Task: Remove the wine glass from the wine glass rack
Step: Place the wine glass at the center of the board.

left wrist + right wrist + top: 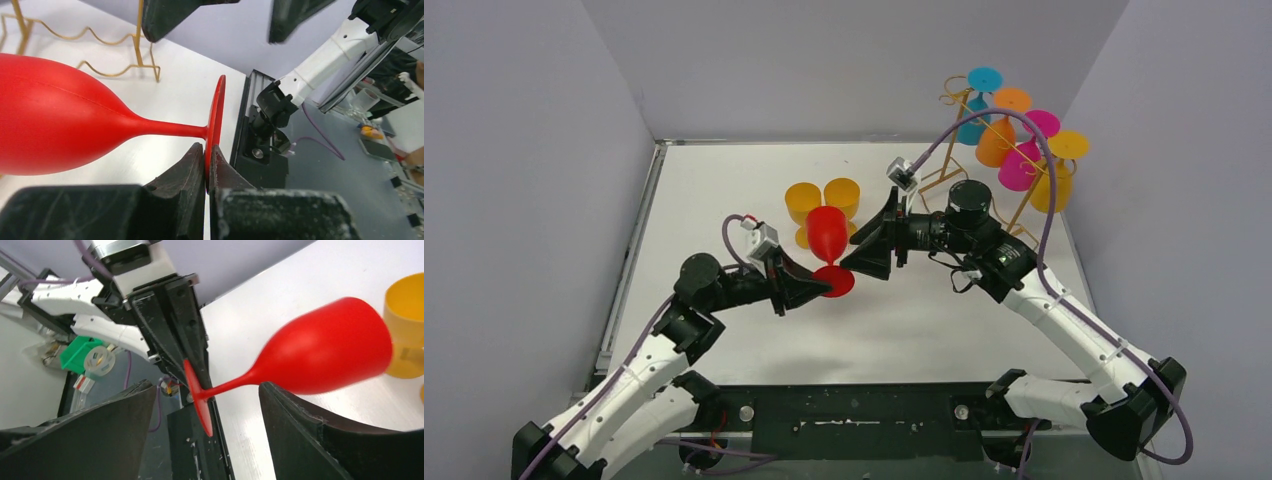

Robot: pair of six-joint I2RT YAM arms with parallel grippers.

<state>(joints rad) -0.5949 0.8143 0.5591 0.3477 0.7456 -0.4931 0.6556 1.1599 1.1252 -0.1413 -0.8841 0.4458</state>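
Left jaws pinch the foot of the red wine glass (60,115) — clearest from that wrist; right jaws stand wide apart.

Two yellow glasses (842,195) stand side by side on the white table (724,180), just beyond the left pincer (829,288) and just left of the right pincer (862,238); the right wrist view catches one at its right edge, past that pincer's fingertips; grey walls (524,150) enclose the table on three sides, well apart from both pincers; a black plate (864,420) lies behind them at the near edge; off the table, behind the left pincer, a green bin (75,352) sits touching a tape roll (98,360).
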